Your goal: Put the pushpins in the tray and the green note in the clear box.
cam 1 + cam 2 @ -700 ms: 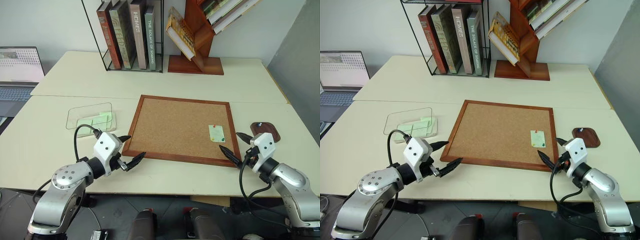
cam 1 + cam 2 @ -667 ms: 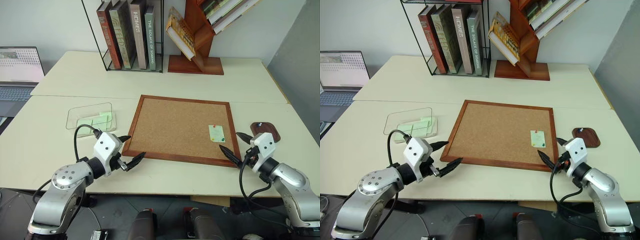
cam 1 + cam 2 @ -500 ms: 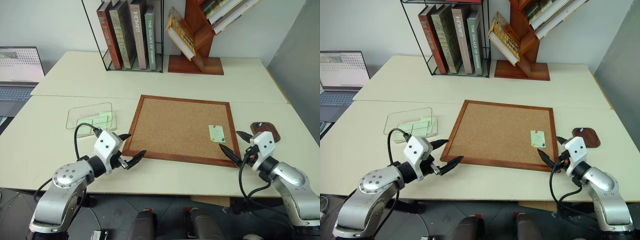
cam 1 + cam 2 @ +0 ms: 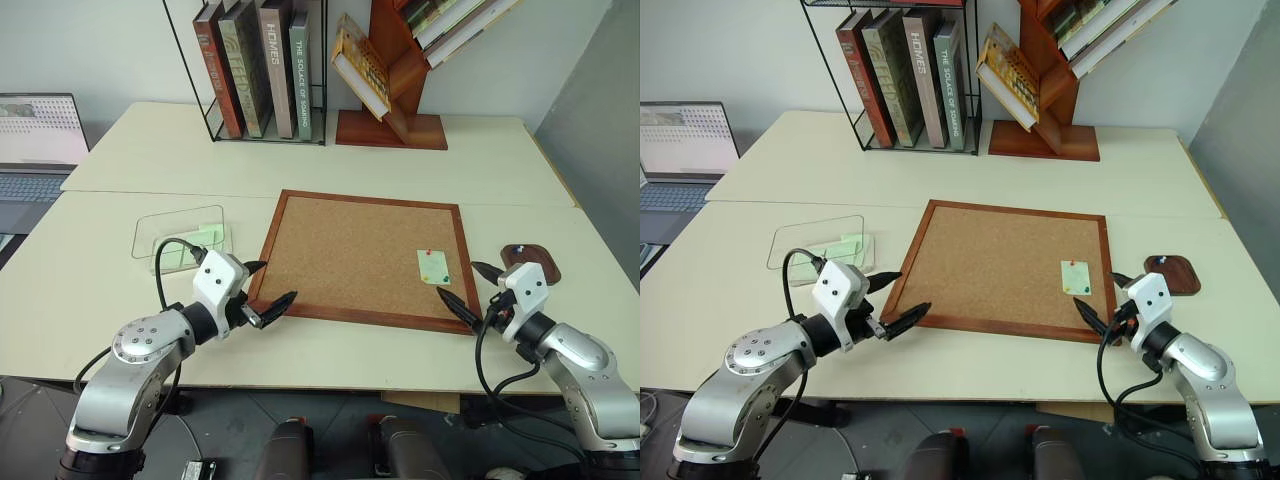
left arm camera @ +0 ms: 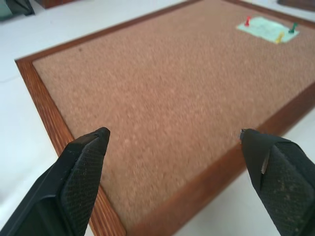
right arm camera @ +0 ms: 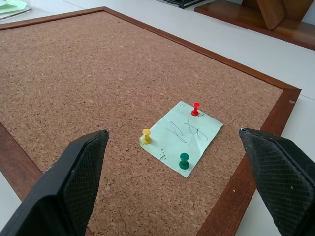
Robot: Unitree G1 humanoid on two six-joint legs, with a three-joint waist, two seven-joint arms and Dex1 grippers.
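Both end effectors apart and empty, pins and note still on the cork board.

The right end effector [image 4: 470, 285] hangs with its fingers spread just off the board's near right corner, close to the note [image 6: 181, 136]; the left end effector [image 4: 266, 283], likewise spread, sits at the near left corner of the cork board [image 4: 350, 250]. The note is a small pale green slip with pen scribbles, pinned flat near the board's right edge by three pins [image 6: 184, 160] with red, yellow and green heads. The pins look tiny, hard and light, likely slippery, so each is best pinched at its head and pulled straight out. The note is thin and floppy, and is best taken by a lifted edge. The tray [image 4: 530, 262] lies right of the board; the box [image 4: 182, 232] lies on the tabletop to its left, with greenish slips already inside.
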